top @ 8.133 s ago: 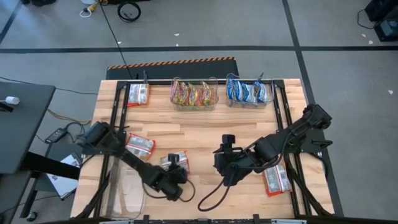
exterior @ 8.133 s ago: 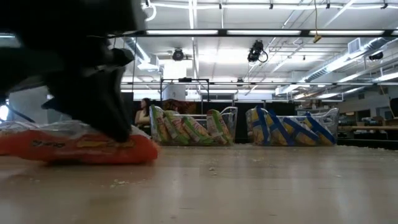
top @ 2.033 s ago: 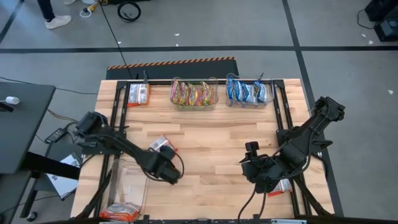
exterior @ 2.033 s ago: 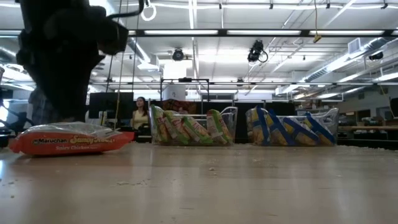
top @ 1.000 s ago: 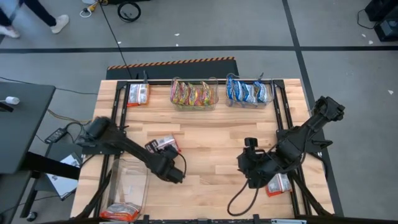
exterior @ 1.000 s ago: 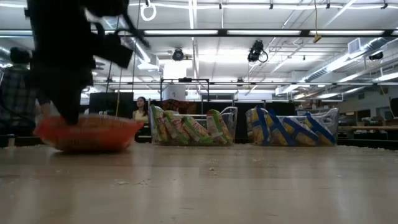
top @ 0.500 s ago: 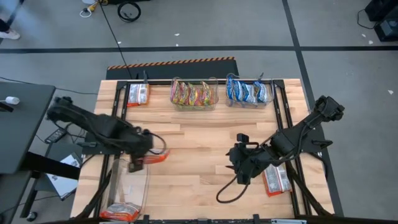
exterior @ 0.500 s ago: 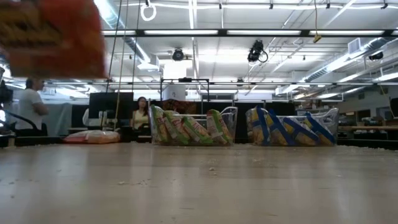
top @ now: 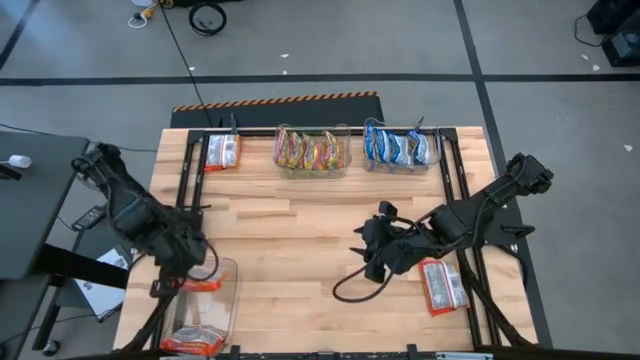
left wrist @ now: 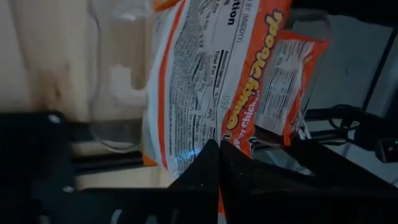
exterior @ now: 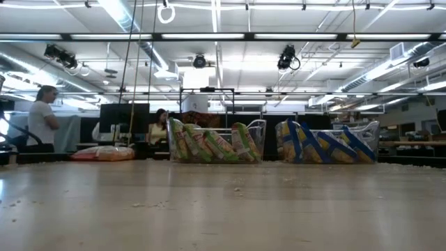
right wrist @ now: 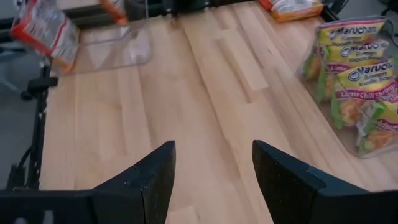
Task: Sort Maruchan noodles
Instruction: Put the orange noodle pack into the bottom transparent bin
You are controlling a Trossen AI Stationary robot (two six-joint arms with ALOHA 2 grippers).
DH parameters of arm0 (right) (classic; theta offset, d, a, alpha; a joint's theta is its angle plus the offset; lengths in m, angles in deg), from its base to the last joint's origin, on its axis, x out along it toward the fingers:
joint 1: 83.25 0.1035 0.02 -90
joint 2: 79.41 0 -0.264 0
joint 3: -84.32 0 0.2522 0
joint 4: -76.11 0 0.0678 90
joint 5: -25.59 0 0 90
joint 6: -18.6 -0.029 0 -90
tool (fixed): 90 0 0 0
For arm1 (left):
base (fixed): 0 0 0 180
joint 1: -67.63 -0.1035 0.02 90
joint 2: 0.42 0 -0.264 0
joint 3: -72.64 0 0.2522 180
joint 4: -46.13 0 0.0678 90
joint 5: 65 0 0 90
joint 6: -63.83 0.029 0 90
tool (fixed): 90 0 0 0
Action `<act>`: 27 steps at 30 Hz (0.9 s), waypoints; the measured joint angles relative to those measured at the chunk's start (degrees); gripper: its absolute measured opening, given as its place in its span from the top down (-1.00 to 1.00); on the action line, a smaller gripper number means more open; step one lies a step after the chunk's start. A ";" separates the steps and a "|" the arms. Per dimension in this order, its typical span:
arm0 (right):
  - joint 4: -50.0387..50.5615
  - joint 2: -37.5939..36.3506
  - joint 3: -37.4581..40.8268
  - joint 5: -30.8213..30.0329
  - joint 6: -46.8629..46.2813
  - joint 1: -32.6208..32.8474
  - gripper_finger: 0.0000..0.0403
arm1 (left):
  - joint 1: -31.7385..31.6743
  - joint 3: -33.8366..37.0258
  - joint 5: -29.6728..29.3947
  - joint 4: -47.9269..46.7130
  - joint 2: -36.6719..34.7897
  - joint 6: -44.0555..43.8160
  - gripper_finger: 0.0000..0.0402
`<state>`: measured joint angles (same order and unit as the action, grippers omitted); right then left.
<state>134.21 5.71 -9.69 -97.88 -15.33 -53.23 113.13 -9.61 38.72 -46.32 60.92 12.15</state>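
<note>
My left gripper (top: 186,276) is shut on a red-orange Maruchan packet (top: 206,285) above the far end of a clear tub (top: 234,300) at the table's near left. A second red-orange packet (top: 194,341) lies in that tub's near end; it also shows in the left wrist view (left wrist: 287,81). My right gripper (top: 366,256) hovers open over the table's middle, holding nothing. One red-orange packet (top: 443,286) lies flat near the right edge, another (top: 222,152) at the far left. Yellow-green packets (top: 311,151) and blue packets (top: 399,147) stand in their tubs. My left gripper (left wrist: 214,157) pinches the red-orange packet between its two shut fingers at one edge (left wrist: 198,144). The packet (left wrist: 205,74) is lifted clear of the table and reaches out past the fingertips over the clear tub (left wrist: 118,118).
Black rails run along the table's left (top: 186,190) and right (top: 462,190) sides. Bare wood lies between the grippers (top: 290,260). The low view shows the far row: packet (exterior: 104,153), yellow-green tub (exterior: 212,143), blue tub (exterior: 327,143). People stand beyond the table (exterior: 43,118).
My left gripper has risen with the red-orange packet from the table's middle-left and carried it toward the left edge, over the clear tub; the packet is now lifted clear. My right gripper has moved slightly toward the far side, away from the packet near the right edge.
</note>
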 joint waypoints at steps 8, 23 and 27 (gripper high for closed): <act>-0.22 0.00 0.00 -0.07 -1.97 -2.31 -0.09 | 8.46 12.47 1.13 15.87 0.11 -9.53 1.00; -0.22 0.00 0.00 1.72 3.99 -6.85 -0.09 | 14.43 17.53 -3.39 36.06 2.88 -12.57 1.00; -1.05 0.00 0.00 1.72 5.62 -7.51 -0.09 | 15.51 17.53 -2.07 38.39 5.17 -12.18 1.00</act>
<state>133.16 5.71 -9.69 -96.16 -9.71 -60.73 128.64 7.92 36.65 -7.93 66.09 -0.03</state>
